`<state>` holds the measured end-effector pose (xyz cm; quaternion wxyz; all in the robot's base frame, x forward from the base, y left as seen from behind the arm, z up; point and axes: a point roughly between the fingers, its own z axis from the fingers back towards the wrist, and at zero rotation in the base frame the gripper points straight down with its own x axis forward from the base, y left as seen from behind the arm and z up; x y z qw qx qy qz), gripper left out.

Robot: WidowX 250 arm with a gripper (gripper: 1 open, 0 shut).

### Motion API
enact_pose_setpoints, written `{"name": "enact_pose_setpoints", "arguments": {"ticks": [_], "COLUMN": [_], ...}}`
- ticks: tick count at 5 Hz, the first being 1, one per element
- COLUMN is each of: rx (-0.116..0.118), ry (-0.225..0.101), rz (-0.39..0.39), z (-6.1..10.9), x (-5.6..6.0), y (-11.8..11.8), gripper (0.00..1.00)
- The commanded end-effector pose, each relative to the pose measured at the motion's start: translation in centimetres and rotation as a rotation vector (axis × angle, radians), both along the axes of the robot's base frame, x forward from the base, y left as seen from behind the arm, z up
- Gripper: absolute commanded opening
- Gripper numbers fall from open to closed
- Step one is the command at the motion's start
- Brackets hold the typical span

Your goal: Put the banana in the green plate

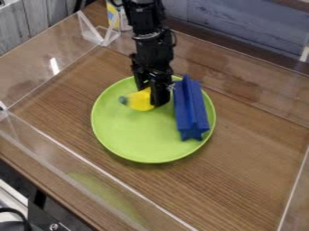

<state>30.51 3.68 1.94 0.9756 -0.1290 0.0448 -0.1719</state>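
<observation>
Left of the end effector [154, 93], a clear acrylic wall [49, 68] rises from the wooden surface [241, 171], well apart from it. The green plate [133, 131] lies directly under the end effector, its bare floor spreading out to the left and toward the camera from the fingertips. The banana [143, 98] sits inside the plate in its far part, touching the end effector on the lower left side; its yellow body shows just beside the dark fingers, and a bluish-green tip pokes out to the left of them. The end effector points steeply down from a black arm [147, 27] and its fingers are drawn together, clamped on the banana, whose underside is at or very near the plate floor; whether it actually rests there cannot be told. Immediately right of the end effector, close beside it, a long blue block [190, 108] lies in the plate, running from the far rim toward the near right rim.
</observation>
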Motion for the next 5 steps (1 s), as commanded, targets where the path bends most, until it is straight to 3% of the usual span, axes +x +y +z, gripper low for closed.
{"name": "enact_pose_setpoints", "arguments": {"ticks": [1, 5], "rx": [-0.019, -0.047], "ry": [0.056, 0.081], "rz": [-0.022, -0.032], "z": [-0.83, -0.85], "x": [-1.41, -2.02], "y": [-1.01, -1.61], "gripper": [0.00, 0.00]}}
